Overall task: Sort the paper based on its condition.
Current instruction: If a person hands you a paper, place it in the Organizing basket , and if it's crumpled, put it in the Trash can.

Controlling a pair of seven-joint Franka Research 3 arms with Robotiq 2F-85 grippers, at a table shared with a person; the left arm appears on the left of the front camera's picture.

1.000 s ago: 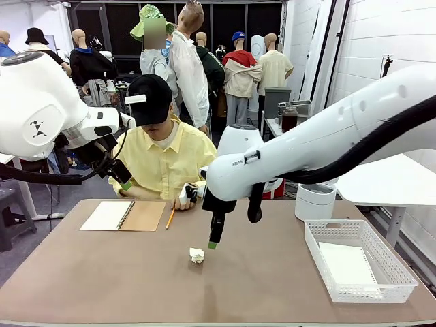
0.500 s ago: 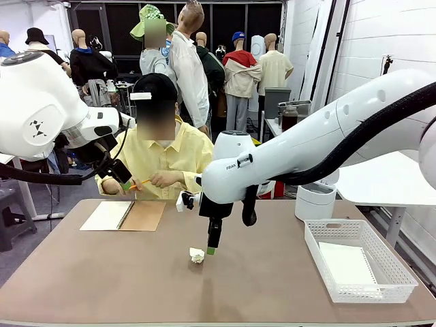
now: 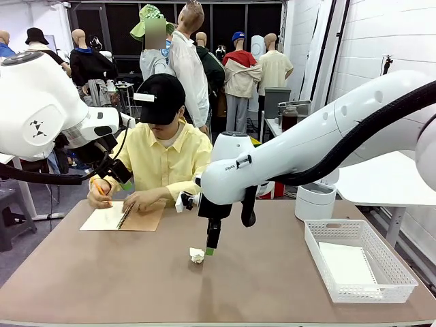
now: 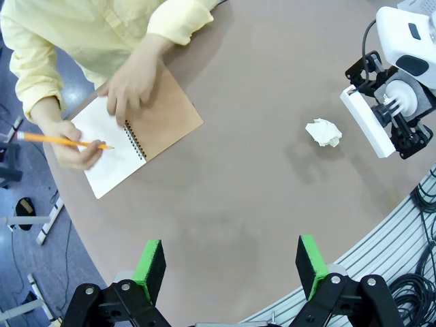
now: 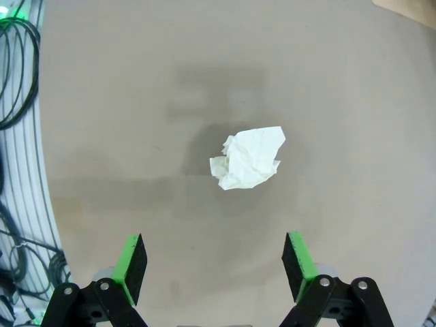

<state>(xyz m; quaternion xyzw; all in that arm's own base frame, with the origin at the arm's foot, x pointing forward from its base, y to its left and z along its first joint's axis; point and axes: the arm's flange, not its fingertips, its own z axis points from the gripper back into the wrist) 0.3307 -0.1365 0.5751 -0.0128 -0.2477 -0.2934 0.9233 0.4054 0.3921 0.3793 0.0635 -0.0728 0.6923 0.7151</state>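
Your right gripper (image 3: 210,251) has slid in and dropped over the last second. It now hangs just beside the crumpled paper (image 3: 197,255), slightly to its right in the front view, not touching. The right wrist view puts the ball (image 5: 248,158) ahead of the green pads and a little off-centre, jaws spread wide and empty. I'd say you're lined up for the pick, with a move down and forward still needed before closing.

Across the table, the person has taken up the pencil (image 4: 61,141) and is now writing in the notebook (image 3: 122,216) — probably the next sheet coming.

Your left gripper (image 3: 125,182) hovers high near the notebook, jaws apart, holding nothing.

The brown table (image 3: 272,293) is flat and bare around the ball — nothing to snag. The white mesh basket (image 3: 354,294) sits at your right with a flat sheet (image 3: 346,262) inside. A white brick wall (image 3: 381,34) runs behind it.
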